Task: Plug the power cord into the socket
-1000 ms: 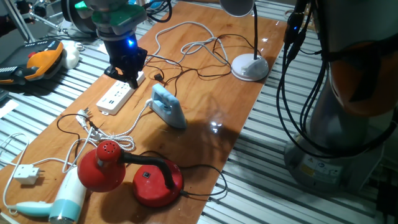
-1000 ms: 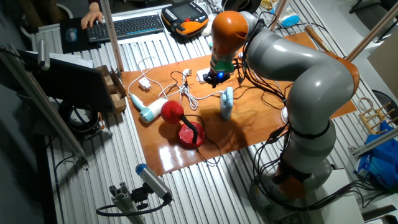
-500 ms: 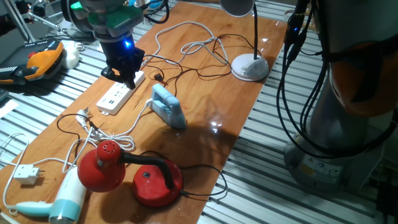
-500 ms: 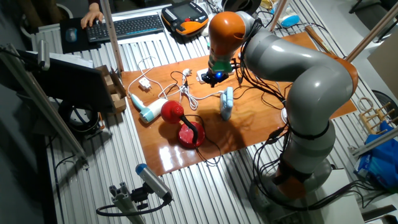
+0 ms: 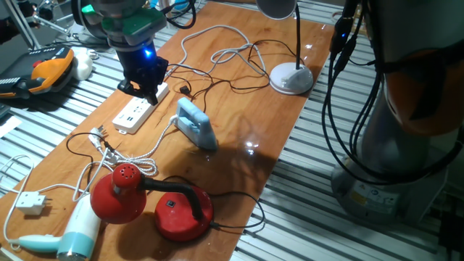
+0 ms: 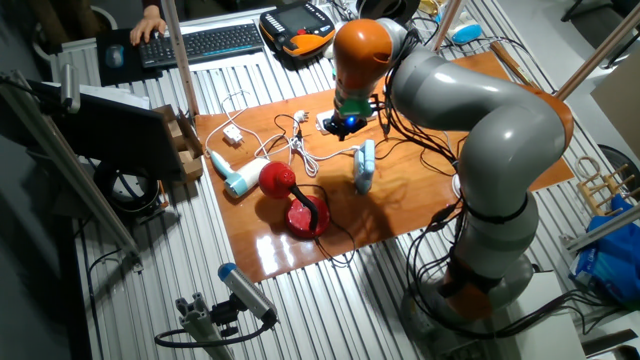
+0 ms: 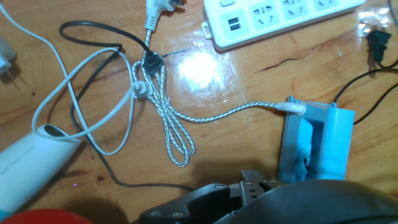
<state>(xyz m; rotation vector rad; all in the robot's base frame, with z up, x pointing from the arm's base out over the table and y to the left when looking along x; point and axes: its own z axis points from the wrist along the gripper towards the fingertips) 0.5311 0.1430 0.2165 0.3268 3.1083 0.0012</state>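
Over the last second my end effector has drifted slightly left along the far end of the socket, hovering above it. It is clenched. That shift takes me no nearer the power cord, whose small black plug lies loose on the tabletop, just right of the socket, so I judge the pickup not yet done. In front of the plug, the braided cord and blue iron crowd the approach.
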